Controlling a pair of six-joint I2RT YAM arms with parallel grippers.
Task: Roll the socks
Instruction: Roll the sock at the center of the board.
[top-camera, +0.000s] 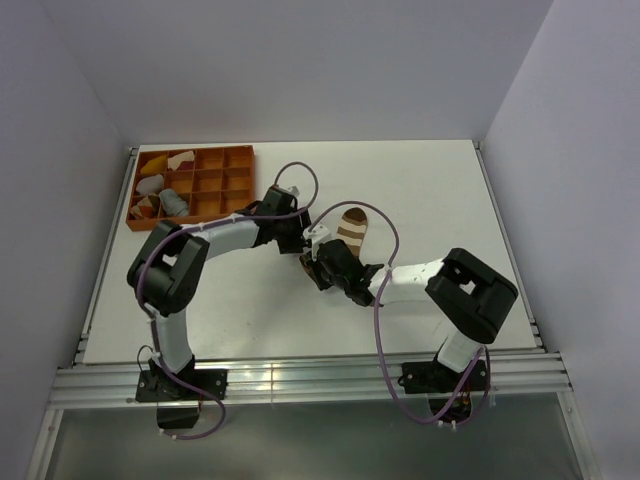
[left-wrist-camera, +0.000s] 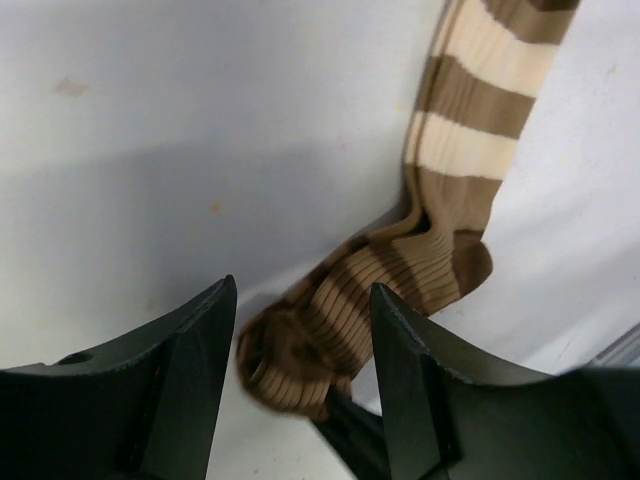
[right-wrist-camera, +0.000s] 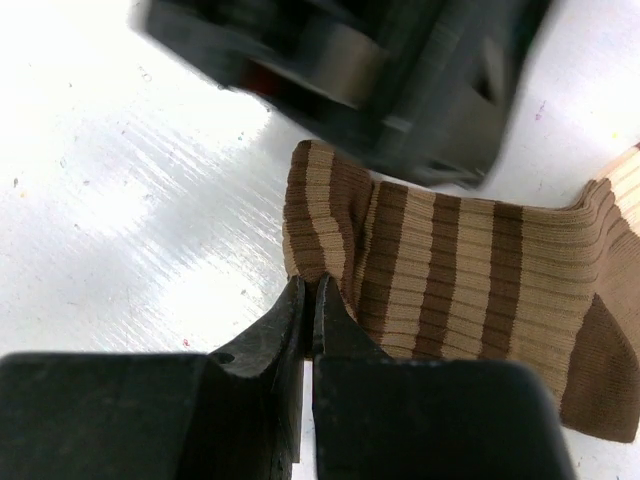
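Jaws pressed together, the right gripper (right-wrist-camera: 308, 292) nips the ribbed edge of the brown striped sock (right-wrist-camera: 470, 270) at lower centre of its wrist view, where the sock's end lies doubled over. The left gripper (left-wrist-camera: 300, 300) hangs over that same fold with its jaws apart, one on each side of the bunched fabric and gripping nothing.

The pinch looks shallow, taken at the very rim of the cloth. A pull meant to turn the roll could drag the edge out, and the fold, with nothing else pressing it, may spring flat. The rest of the sock lies loose on the white counter (top-camera: 250, 310), so it may slide along instead of winding up. The two grippers are also crowded together over one small spot, and a careless move could knock one against the other.

Only the right wrist view shows the pinch itself. Only the left wrist view shows the open gap of the other jaws and the sock's striped length running to the upper right of the frame. The overhead view hides both grips behind the wrists. It alone places the sock at mid-counter, and shows the orange tray (top-camera: 240, 152) at upper left holding what looks like the grey sock (top-camera: 172, 201).
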